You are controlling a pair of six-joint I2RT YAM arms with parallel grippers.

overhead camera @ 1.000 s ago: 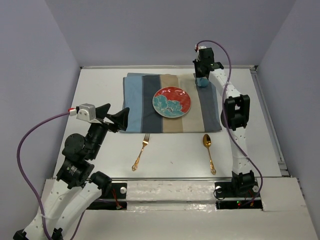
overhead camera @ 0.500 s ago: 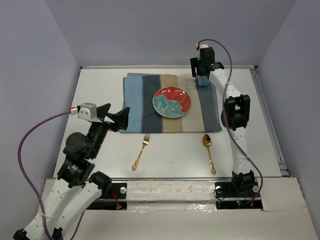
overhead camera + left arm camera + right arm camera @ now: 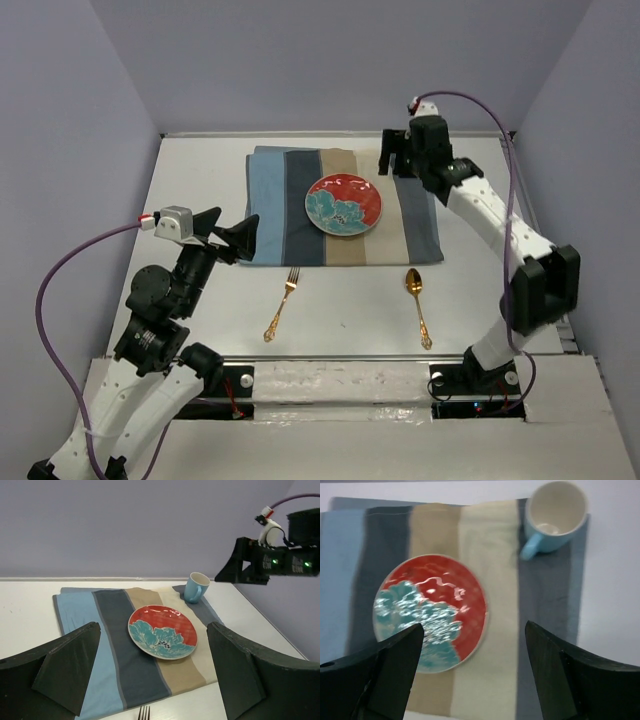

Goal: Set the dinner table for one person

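Observation:
On the white dinner table (image 3: 200, 170) lies a striped placemat (image 3: 270, 200) with a red and teal plate (image 3: 343, 204) at its middle. A light blue mug (image 3: 555, 512) stands upright on the placemat's far right corner, also seen in the left wrist view as the mug (image 3: 196, 586). My right gripper (image 3: 395, 160) hangs open above that corner, lifted off the mug, and hides it from the top view. A gold fork (image 3: 281, 305) and a gold spoon (image 3: 418, 305) lie on the table in front of the placemat. My left gripper (image 3: 238, 228) is open and holds nothing, at the placemat's left edge.
The table has a raised rim, with grey walls on three sides. In the right wrist view the plate (image 3: 430, 612) lies below my open right gripper (image 3: 474, 626). In the left wrist view the fork's tines (image 3: 144, 712) show below my left gripper (image 3: 152, 630).
My right gripper opened, let go of the mug and lifted up and back from it, with the arm's elbow swinging out to the right. The left arm has not moved.

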